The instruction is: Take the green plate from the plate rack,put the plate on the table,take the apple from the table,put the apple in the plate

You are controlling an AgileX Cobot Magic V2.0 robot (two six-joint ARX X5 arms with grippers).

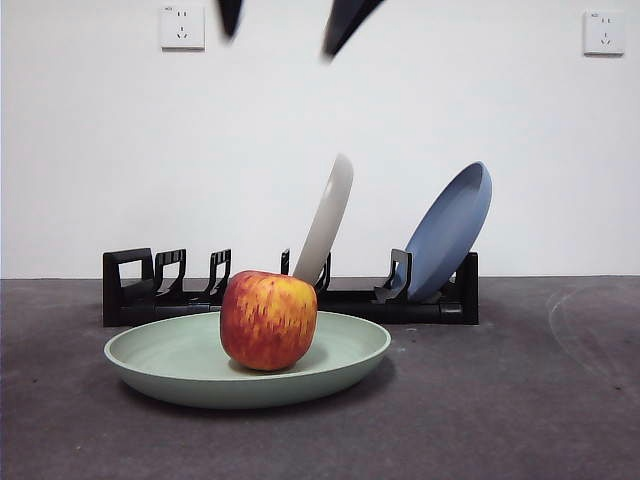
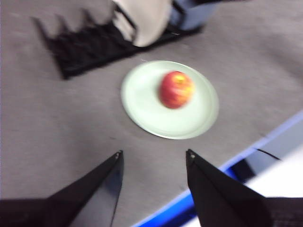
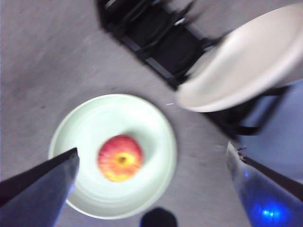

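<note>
Above the apple (image 1: 268, 320), the right arm hangs, jaws spread.

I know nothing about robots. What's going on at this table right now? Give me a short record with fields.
apple: sits in the green plate, a little off its centre
green plate: lies flat on the table, in front of the plate rack
plate rack: holds a cream-white plate and a blue plate, both leaning in their slots
left gripper: open, above the table, holding nothing
right gripper: open wide, high above the plate, holding nothing
task state: looks finished
</note>
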